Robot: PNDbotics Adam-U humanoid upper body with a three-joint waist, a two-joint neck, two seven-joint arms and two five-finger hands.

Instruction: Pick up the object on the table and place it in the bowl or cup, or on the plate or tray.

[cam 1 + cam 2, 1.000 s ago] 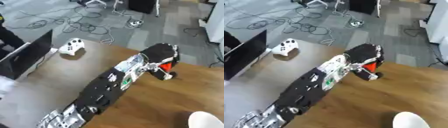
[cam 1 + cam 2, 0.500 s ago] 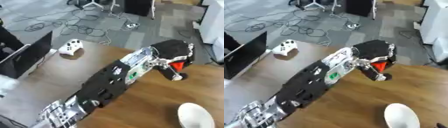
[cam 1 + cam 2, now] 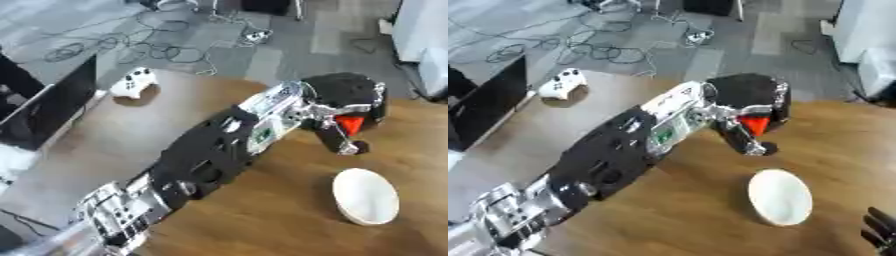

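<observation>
White game controller (image 3: 133, 86) sits on the table (image 3: 114, 145) at far left, well apart from the work, not involved. Left arm (image 3: 219, 150) stretches diagonally across the table; left hand (image 3: 346, 102) is curled around a red object (image 3: 350, 123), a small orange-red piece whose shape can't be made out, which shows between the fingers (image 3: 337, 140). The object looks lifted off the table and carried, though contact with the surface can't be ruled out. White bowl (image 3: 366, 195) stands just beside and below the hand, on the wood. Step in hand, as judged: transport, grasp done, placement not yet. Next move calls for shifting the hand over the bowl's opening, lowering, then uncurling the fingers. Right hand (image 3: 878, 227) shows only as dark fingertips at the lower right corner of the right eye view; can't tell its state.
</observation>
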